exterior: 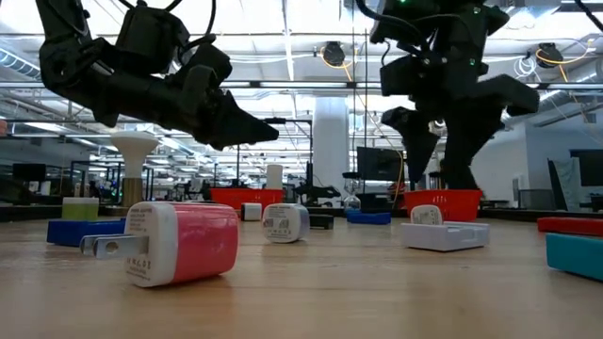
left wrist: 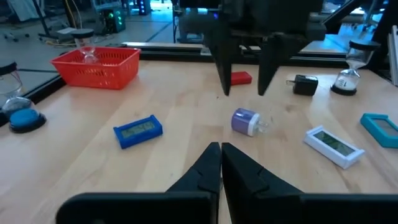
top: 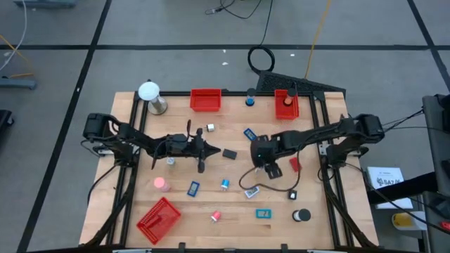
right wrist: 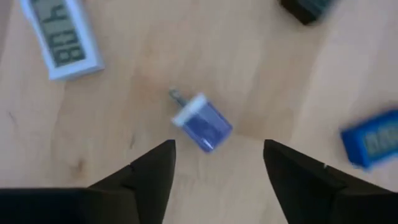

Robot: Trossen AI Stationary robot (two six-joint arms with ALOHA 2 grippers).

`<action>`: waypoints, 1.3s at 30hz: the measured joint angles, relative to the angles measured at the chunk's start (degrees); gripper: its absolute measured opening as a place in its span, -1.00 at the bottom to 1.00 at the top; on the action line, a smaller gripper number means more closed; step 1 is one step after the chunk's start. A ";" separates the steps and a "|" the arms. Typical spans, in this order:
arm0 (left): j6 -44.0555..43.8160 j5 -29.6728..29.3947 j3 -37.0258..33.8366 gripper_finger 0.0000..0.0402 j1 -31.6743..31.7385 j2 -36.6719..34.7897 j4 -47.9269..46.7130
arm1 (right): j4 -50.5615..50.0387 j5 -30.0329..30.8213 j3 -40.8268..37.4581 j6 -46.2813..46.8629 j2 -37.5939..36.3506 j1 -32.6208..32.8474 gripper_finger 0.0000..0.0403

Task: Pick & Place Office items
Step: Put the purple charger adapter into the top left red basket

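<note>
A small blue-purple plug adapter (right wrist: 202, 122) lies on its side on the wooden table (top: 140, 176), also seen in the left wrist view (left wrist: 245, 121). My right gripper (right wrist: 217, 163) hangs open above it, pointing steeply down, one finger on either side and clear of it (left wrist: 242, 81). A white digital clock (right wrist: 62, 40), a blue clock (left wrist: 138, 132) and a black item (right wrist: 308, 9) lie around the adapter. My left gripper (left wrist: 221, 158) is shut and empty, left of centre (top: 211, 150), pointing level toward the right arm. In the high view the right arm (top: 267, 165) hides the adapter.
Red mesh trays stand at the far edge (top: 205, 100) (top: 287, 104) and at the near left (top: 158, 219). A white ball on a stand (top: 150, 95) is at the far left. A pink plug (exterior: 179, 243), a teal piece (top: 263, 213) and other small items are scattered about.
</note>
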 joint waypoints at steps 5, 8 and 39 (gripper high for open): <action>0.00 -0.02 0.00 -0.96 0.00 0.00 -0.44 | -0.91 0.00 1.50 -6.54 3.68 1.05 0.25; 0.02 -0.04 0.00 -0.92 0.00 0.00 -0.37 | -1.00 0.02 1.50 -9.29 5.73 1.03 0.22; -8.57 -3.30 0.30 -0.88 -0.02 -0.04 -0.06 | 21.85 0.00 -8.48 3.88 0.50 -6.13 -0.35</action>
